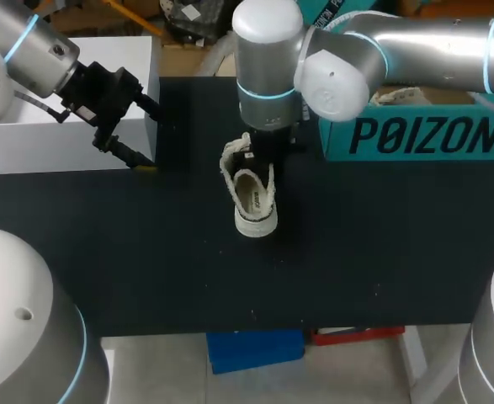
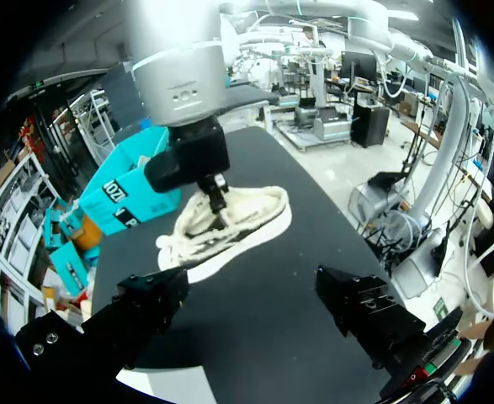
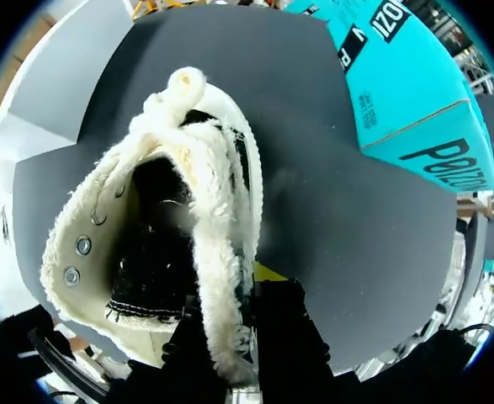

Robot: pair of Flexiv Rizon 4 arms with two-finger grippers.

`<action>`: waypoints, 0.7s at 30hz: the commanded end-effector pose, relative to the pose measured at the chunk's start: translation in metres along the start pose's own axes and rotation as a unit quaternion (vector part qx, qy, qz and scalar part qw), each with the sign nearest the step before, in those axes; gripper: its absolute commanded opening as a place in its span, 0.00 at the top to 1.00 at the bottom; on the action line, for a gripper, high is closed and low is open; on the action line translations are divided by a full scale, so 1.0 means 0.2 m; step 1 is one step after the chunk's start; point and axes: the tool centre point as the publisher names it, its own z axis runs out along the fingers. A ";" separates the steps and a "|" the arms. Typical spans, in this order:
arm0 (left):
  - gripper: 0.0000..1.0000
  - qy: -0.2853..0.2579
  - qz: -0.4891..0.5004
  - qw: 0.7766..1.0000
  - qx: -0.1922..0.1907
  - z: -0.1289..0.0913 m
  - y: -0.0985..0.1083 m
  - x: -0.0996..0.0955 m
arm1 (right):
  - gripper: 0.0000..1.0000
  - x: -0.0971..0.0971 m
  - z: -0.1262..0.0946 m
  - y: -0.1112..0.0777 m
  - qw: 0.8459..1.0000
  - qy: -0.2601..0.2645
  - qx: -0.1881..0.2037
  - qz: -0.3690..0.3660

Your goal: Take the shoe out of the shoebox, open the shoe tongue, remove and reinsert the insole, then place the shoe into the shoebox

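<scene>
A cream shoe point(image 1: 255, 198) with a fleecy upper stands on the black table point(image 1: 381, 244), heel towards the front edge. My right gripper point(image 1: 262, 156) comes down onto its far end. In the right wrist view that gripper point(image 3: 234, 328) is shut on a fleecy strip of the shoe point(image 3: 146, 219) at its opening, and I cannot tell whether the strip is the tongue or a lace flap. The teal shoebox point(image 1: 415, 135) sits at the back right. My left gripper point(image 1: 150, 135) hangs open left of the shoe point(image 2: 238, 219), well apart from it, with nothing between its fingers point(image 2: 158, 303).
A white box point(image 1: 70, 126) stands at the back left, right beside my left gripper. The shoebox point(image 3: 406, 93) lies close to my right arm point(image 1: 398, 42).
</scene>
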 end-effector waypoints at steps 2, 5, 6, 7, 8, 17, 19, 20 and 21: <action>0.00 0.000 0.000 1.000 -0.002 0.00 0.00 0.00 | 1.00 -0.21 -0.31 -0.17 0.990 0.017 0.000 -0.139; 0.00 0.000 0.000 1.000 -0.002 0.00 0.00 0.00 | 1.00 -0.29 -0.47 -0.22 0.973 0.010 0.005 -0.232; 0.00 0.000 0.000 1.000 -0.002 0.00 0.00 0.00 | 1.00 -0.33 -0.55 -0.23 0.964 0.016 0.001 -0.265; 0.00 0.000 0.000 1.000 -0.002 0.00 0.00 0.00 | 1.00 -0.37 -0.62 -0.22 0.959 0.020 -0.005 -0.284; 0.00 0.000 0.000 1.000 -0.002 0.00 0.00 0.00 | 1.00 -0.39 -0.66 -0.21 0.955 0.019 -0.007 -0.297; 0.00 0.000 0.000 1.000 -0.002 0.00 0.00 0.00 | 1.00 -0.42 -0.82 -0.18 0.937 0.013 0.000 -0.349; 0.00 0.000 0.000 1.000 -0.002 0.00 0.00 0.00 | 1.00 -0.42 -0.82 -0.18 0.937 0.013 0.000 -0.349; 0.00 0.000 0.000 1.000 -0.002 0.00 0.00 0.00 | 1.00 -0.42 -0.82 -0.18 0.937 0.013 0.000 -0.349; 0.00 0.000 0.000 1.000 -0.002 0.00 0.00 0.00 | 1.00 -0.42 -0.82 -0.18 0.937 0.013 0.000 -0.349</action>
